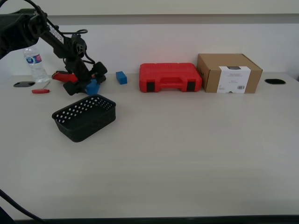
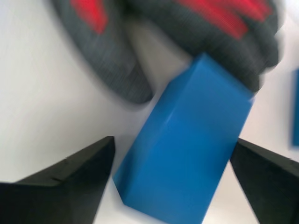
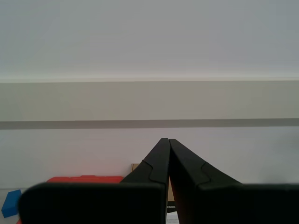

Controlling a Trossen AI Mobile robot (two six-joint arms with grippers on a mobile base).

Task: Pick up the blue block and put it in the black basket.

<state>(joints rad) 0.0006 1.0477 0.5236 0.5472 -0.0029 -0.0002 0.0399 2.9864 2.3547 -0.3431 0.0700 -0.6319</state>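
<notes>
1. The black basket (image 1: 84, 117) sits nearest us on the table (image 1: 187, 154).
2. Just behind the basket, our first pincer (image 2: 170, 161) stands wide around the blue block (image 2: 184, 149), not yet clamped.
3. Risk, we judge: the block lies skewed between the jaws; closing could twist it out.
4. Our second pincer (image 3: 168, 142) is closed, empty, raised.

Bright-blue block (image 2: 187, 144) — black, hole-patterned basket (image 1: 85, 117) — red case (image 1: 170, 77).
</notes>
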